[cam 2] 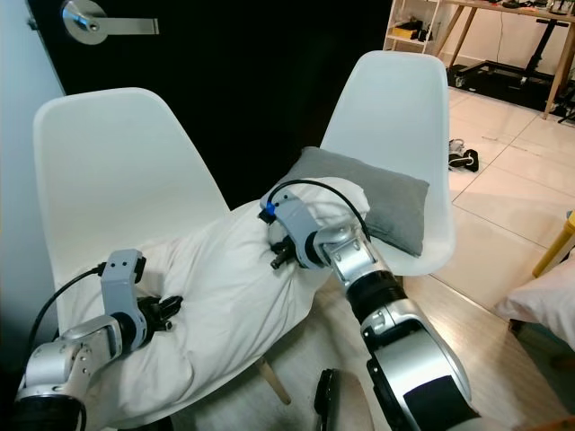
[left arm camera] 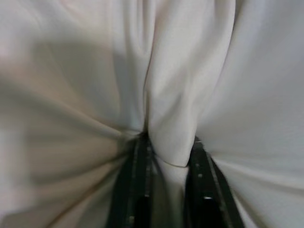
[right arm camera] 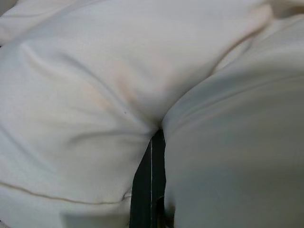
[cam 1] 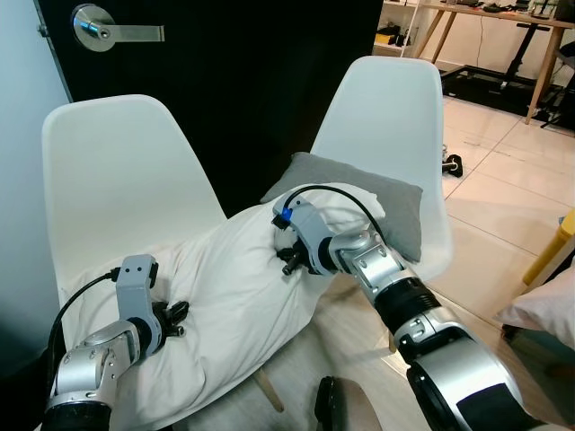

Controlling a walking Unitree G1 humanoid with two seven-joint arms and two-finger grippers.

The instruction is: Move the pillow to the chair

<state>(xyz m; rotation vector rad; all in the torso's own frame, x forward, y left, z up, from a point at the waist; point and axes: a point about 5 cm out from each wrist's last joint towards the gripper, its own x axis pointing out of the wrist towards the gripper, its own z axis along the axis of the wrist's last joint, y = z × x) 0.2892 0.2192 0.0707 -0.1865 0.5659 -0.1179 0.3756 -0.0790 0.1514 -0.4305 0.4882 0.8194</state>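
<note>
Two white chairs [cam 1: 117,180] carry the white pillow [cam 1: 234,287], left gripper [cam 1: 172,319] and right gripper [cam 1: 289,256] both pinching it; grey cushion [cam 1: 382,202] at centre right.

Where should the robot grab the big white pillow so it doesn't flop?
Best near both ends, from above. The white pillow is long and floppy, draped across two chairs. The left gripper and right gripper each pinch a fold of cloth, which probably keeps it from sagging.
</note>
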